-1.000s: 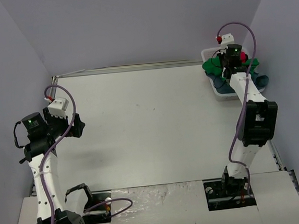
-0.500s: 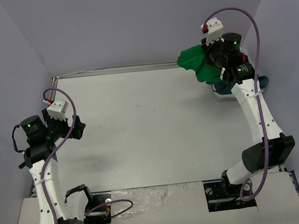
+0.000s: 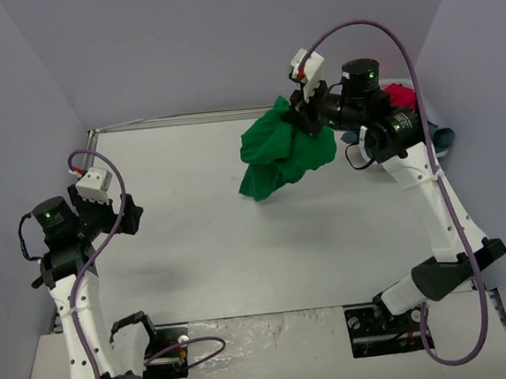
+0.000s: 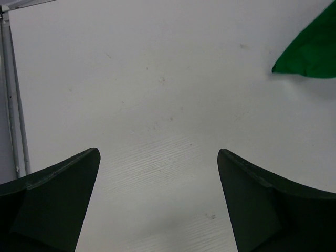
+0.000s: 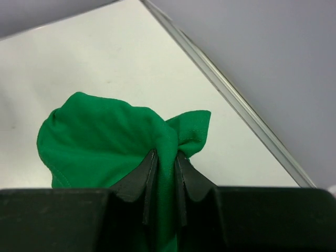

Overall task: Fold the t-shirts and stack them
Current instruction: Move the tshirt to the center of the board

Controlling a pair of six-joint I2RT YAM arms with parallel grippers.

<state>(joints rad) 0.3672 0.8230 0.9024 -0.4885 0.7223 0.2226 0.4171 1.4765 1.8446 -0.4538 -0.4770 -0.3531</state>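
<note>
Bright green t-shirt [image 3: 281, 156] hangs bunched and crumpled from the right claw [image 5: 165, 157].

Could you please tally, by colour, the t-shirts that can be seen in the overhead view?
green t-shirt: 1
red t-shirt: 1
grey-blue t-shirt: 1
Total: 3
</note>
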